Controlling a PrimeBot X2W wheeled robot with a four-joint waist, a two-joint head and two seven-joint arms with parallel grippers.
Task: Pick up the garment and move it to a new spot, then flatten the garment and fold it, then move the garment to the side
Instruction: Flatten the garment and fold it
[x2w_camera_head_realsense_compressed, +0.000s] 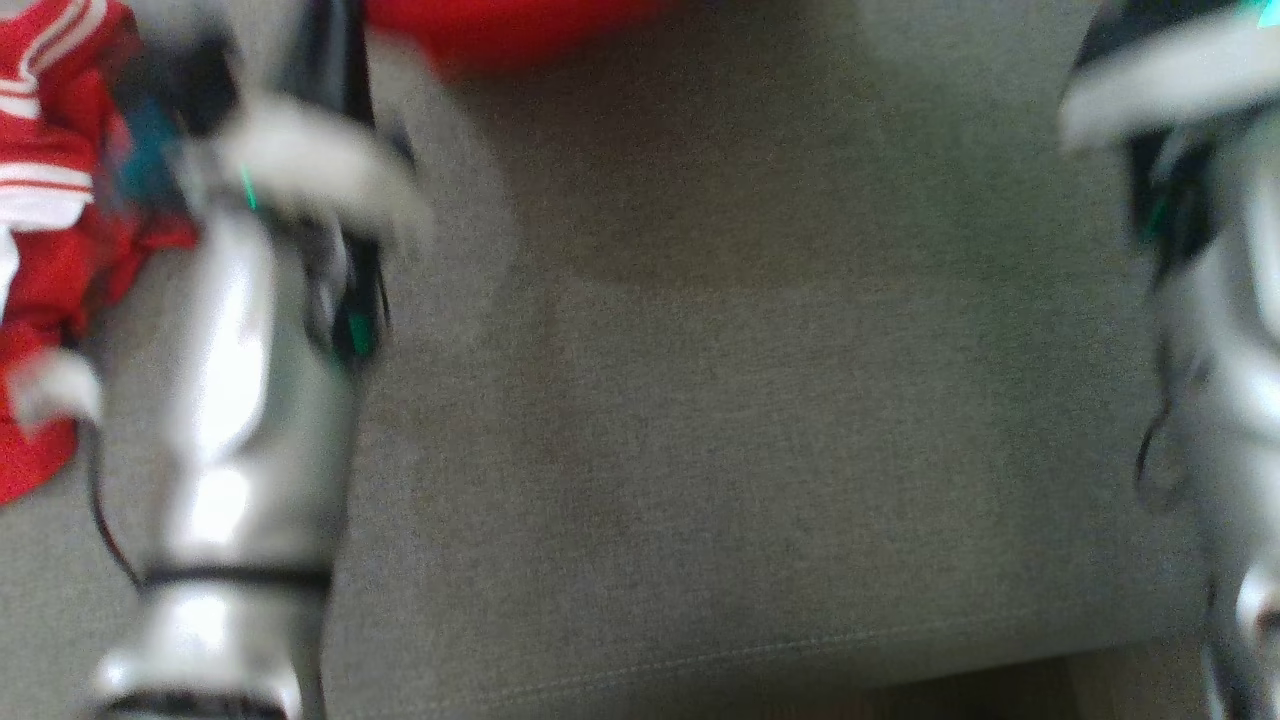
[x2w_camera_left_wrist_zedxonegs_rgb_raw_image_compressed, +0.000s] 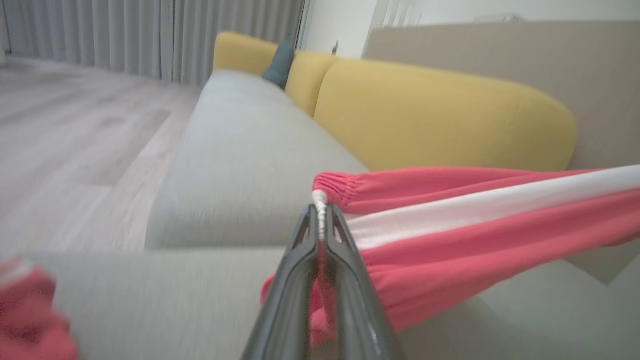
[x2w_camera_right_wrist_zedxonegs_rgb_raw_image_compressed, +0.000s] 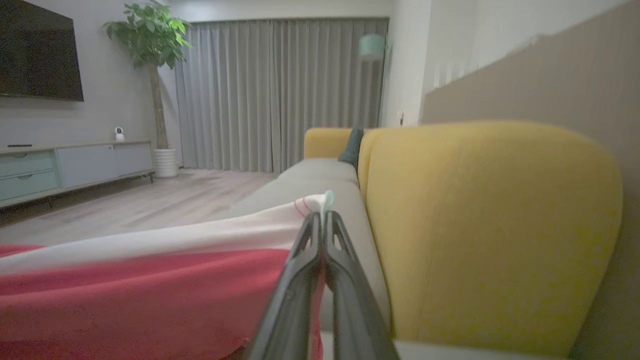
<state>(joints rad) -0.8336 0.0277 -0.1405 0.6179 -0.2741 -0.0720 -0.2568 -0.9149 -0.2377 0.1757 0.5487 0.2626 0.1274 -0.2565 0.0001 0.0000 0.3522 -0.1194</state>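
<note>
The soft, light garment (x2w_camera_left_wrist_zedxonegs_rgb_raw_image_compressed: 475, 240) stretches between the left gripper (x2w_camera_left_wrist_zedxonegs_rgb_raw_image_compressed: 320, 216) and right gripper (x2w_camera_right_wrist_zedxonegs_rgb_raw_image_compressed: 323, 220), each pinched shut on its hem at the fingertips, likely the firmest hold.

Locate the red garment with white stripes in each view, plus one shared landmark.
Head view: red garment at the top edge, blurred.
Left wrist view: garment stretches centre to right, pinched by the left gripper.
Right wrist view: garment lower left, pinched by the right gripper.
Shared landmark: grey fabric sofa seat.
</note>
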